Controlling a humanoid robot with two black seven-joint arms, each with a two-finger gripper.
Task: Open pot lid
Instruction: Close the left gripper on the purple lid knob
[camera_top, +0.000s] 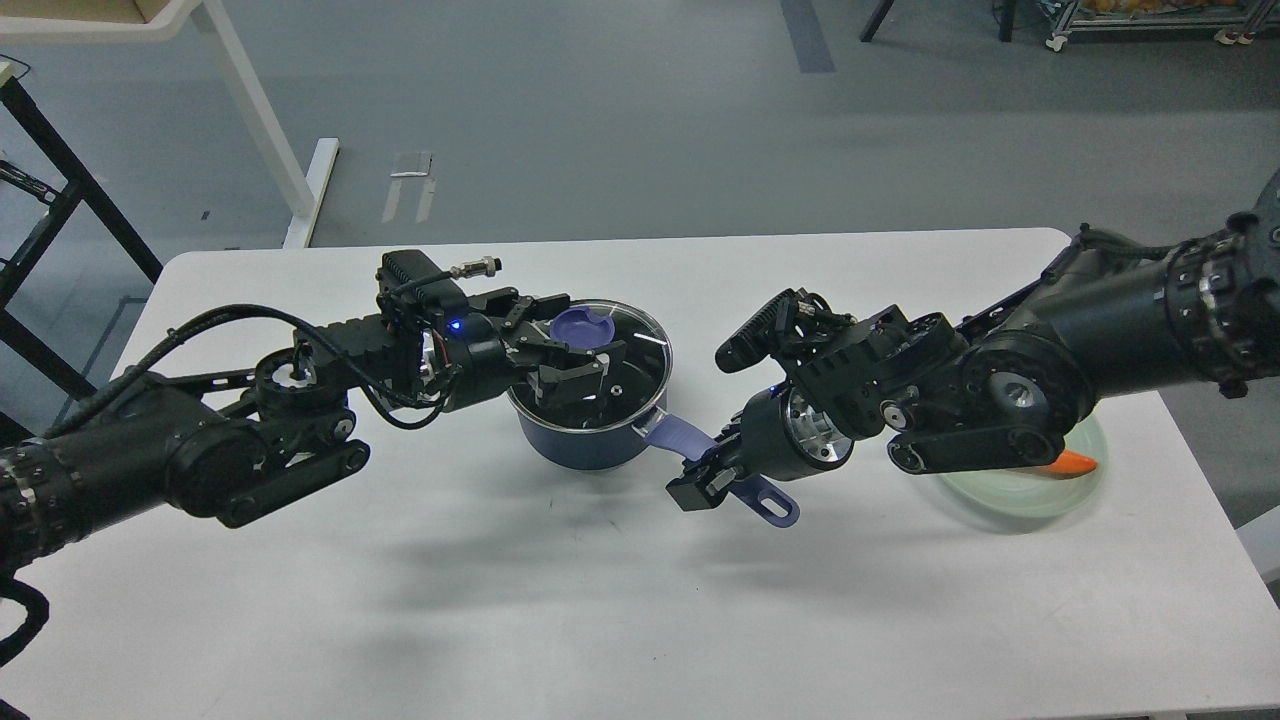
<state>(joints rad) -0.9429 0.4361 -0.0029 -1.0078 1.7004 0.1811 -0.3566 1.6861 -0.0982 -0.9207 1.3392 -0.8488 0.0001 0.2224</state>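
The dark navy pot (585, 445) stands on the white table (500, 600), left of centre. The clear glass lid (635, 355) lies on it, with the purple-blue knob (583, 325) showing. My left gripper (580, 345) hovers over the lid, open, one finger behind the knob and one in front of it; I cannot tell if they touch it. My right gripper (705, 482) is shut on the pot's lavender handle (670, 432), just before its holed end (775, 507).
A pale green plate (1010, 495) with an orange piece (1075, 462) lies under my right arm at the right. White table legs (260, 120) stand on the floor behind the table. A black frame (40, 190) is at the far left.
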